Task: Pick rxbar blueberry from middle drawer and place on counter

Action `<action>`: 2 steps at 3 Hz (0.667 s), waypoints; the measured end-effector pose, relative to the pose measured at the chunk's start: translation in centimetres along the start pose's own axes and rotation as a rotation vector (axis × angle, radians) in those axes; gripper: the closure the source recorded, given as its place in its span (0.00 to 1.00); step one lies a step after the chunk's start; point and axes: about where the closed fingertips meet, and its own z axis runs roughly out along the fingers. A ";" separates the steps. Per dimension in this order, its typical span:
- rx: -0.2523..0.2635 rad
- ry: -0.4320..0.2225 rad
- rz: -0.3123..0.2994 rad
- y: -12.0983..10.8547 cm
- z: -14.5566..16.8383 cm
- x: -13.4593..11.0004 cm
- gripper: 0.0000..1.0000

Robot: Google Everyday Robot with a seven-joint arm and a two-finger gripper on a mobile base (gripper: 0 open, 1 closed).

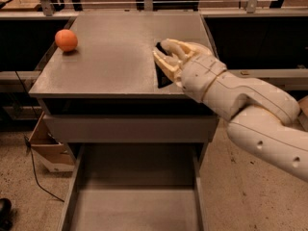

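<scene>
My gripper (161, 51) is over the right part of the counter (110, 57), reaching in from the right on its cream arm. Its fingers are shut on the rxbar blueberry (162, 79). The bar shows as a dark flat shape hanging below the fingers, above the counter top. The middle drawer (134, 206) is pulled out below the cabinet front. Its grey floor shows nothing on it.
An orange ball (66, 40) sits on the counter's back left. The white bowl is hidden behind my arm (250, 109). A cardboard box (45, 146) stands on the floor left of the cabinet. Shelves and rails run behind the counter.
</scene>
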 end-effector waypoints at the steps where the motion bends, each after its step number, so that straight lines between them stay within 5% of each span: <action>1: -0.014 -0.045 0.014 0.8 4.7 -0.5 1.00; 2: -0.028 -0.072 0.049 2.3 8.5 0.3 1.00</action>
